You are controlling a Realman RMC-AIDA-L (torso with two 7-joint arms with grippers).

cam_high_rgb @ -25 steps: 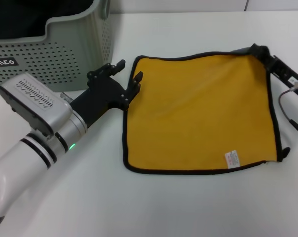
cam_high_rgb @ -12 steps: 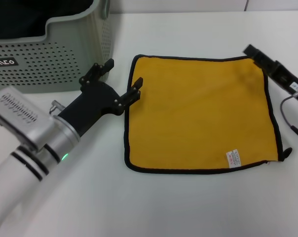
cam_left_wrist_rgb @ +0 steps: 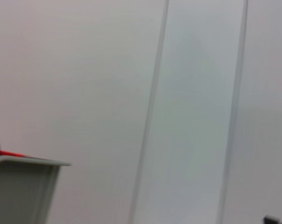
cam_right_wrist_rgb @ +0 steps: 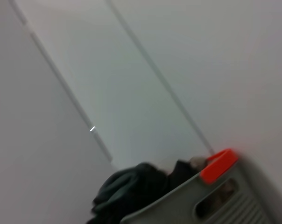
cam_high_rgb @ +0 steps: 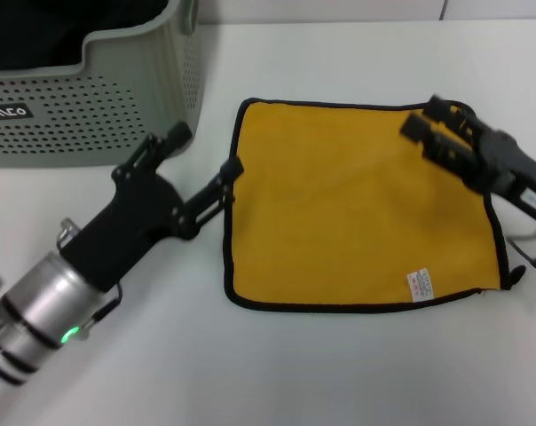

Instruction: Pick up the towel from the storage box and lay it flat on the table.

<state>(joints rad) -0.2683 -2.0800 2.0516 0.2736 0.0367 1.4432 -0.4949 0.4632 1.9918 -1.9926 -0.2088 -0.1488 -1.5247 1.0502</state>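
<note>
The towel lies flat on the white table, yellow-orange face up, black edging all round, with its white tag near the front right corner. My left gripper is open and empty, just off the towel's left edge, between it and the storage box. My right gripper is open and empty above the towel's far right corner. The box's corner shows in the left wrist view. The box also shows in the right wrist view.
The pale grey-green box stands at the far left with a black label. Dark cloth and an orange piece show at its rim. Cables hang by my right arm at the table's right edge.
The towel's far right corner has gone from raised to flat. My right gripper swung in over that corner. My left arm rose a little and turned, its gripper still near the towel's left edge.
</note>
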